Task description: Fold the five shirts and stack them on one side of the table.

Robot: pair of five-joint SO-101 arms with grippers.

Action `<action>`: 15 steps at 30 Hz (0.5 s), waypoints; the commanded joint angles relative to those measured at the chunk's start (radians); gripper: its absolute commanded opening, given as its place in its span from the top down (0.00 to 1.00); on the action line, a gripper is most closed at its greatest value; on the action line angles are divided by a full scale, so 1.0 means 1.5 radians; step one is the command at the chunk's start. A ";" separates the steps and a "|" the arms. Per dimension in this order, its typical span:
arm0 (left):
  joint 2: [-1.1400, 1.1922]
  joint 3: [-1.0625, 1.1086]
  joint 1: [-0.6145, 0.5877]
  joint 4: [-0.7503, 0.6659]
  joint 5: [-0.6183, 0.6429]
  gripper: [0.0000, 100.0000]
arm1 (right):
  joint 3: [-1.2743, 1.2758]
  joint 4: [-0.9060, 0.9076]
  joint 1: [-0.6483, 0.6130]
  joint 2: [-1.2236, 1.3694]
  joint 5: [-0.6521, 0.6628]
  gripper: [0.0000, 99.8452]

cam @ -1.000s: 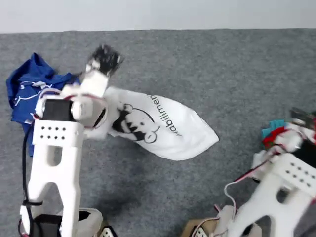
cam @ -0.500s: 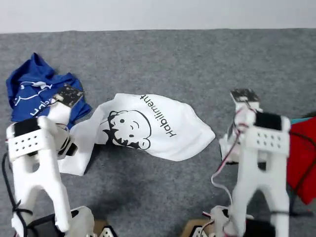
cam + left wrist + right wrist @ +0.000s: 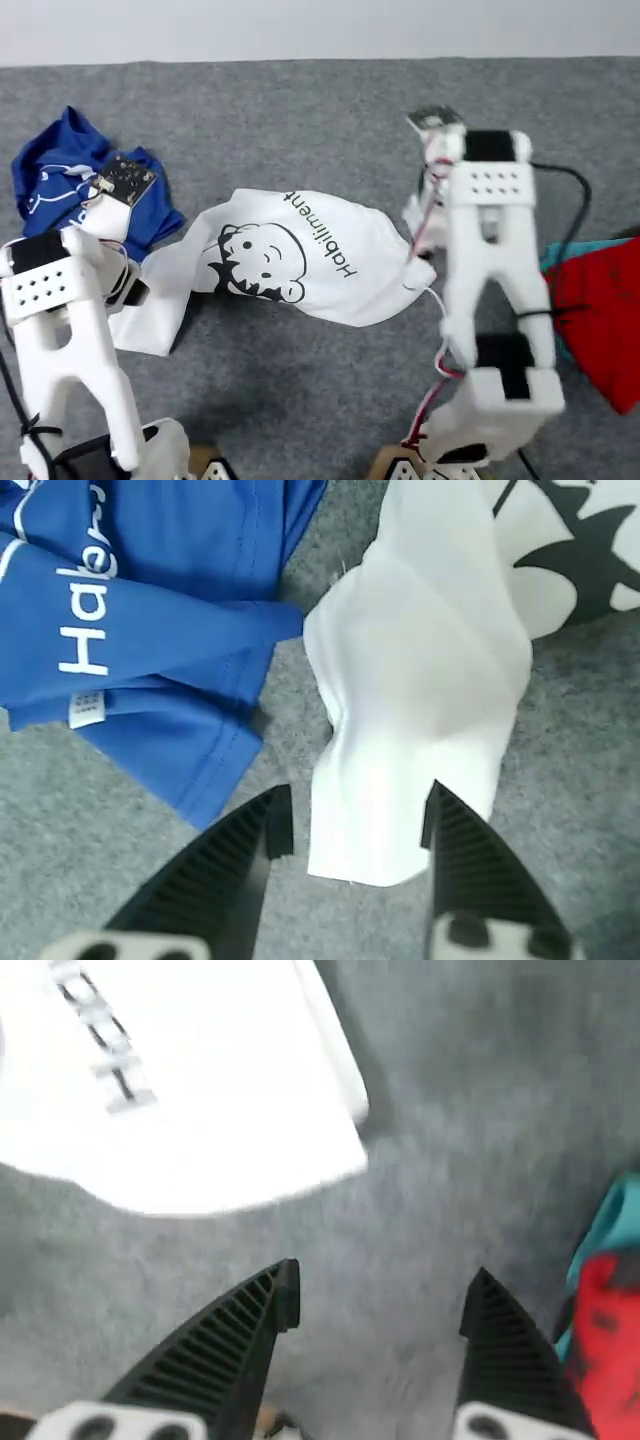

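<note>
Gaping empty, the left gripper [image 3: 357, 800] frames the white shirt [image 3: 420, 660] sleeve's end; the right gripper [image 3: 387, 1272] gapes above grey worktop [image 3: 450, 1110].

The middle shirt [image 3: 300, 255] lies spread across the centre of the table [image 3: 300, 110], one sleeve trailing toward the front left. The left shirt [image 3: 60, 185] sits bunched at the table's left edge, just beside that sleeve. The right heap [image 3: 600, 310] of shirts lies at the right edge, apart from the middle shirt. The left gripper [image 3: 350, 820] hangs over the sleeve's end, and the right gripper [image 3: 385, 1305] over bare table between the middle shirt and the heap.
</note>
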 commanded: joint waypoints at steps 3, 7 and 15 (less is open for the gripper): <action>-0.024 -0.021 -0.003 0.005 0.046 0.79 | -0.203 0.020 -0.069 0.123 0.058 0.72; -0.024 -0.020 -0.002 0.005 0.048 0.79 | -0.337 0.020 -0.108 0.232 0.099 0.72; -0.021 0.008 -0.002 0.001 0.048 0.79 | -0.633 0.019 -0.148 0.488 0.145 0.72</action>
